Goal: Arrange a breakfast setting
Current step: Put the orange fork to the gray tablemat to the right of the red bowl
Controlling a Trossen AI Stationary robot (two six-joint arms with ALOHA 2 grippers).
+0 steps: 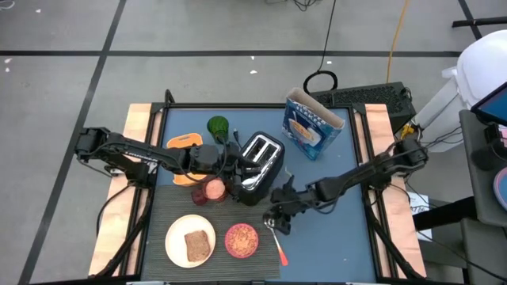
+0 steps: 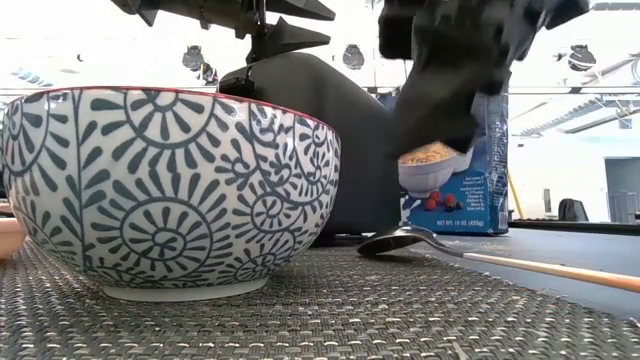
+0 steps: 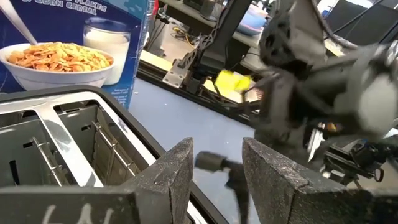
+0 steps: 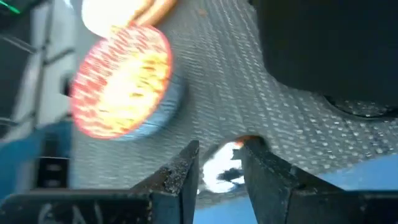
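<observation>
The cream plate [image 1: 176, 237] with a brown toast slice [image 1: 198, 245] sits near the table's front edge. The pink bowl of cereal [image 1: 242, 241] stands to its right. The red-handled spoon [image 1: 277, 244] lies flat on the mat right of the bowl; its metal bowl [image 2: 400, 240] rests there. My right gripper [image 1: 274, 218] hangs just above the spoon's metal end [image 4: 224, 171], open, with nothing between its fingers. My left gripper [image 3: 217, 168] is at the end of the silver-black toaster [image 1: 261, 162], with a gap between its fingers. My left gripper's fingers [image 3: 177, 168] are above the toaster's top, coming nearly level from the table's left.
A blue cereal box [image 1: 311, 123] stands at the back right. An orange container [image 1: 184, 142], a green item [image 1: 218, 125] and a small red cup [image 1: 214, 190] lie left of the toaster. There is bare table to the right of the spoon.
</observation>
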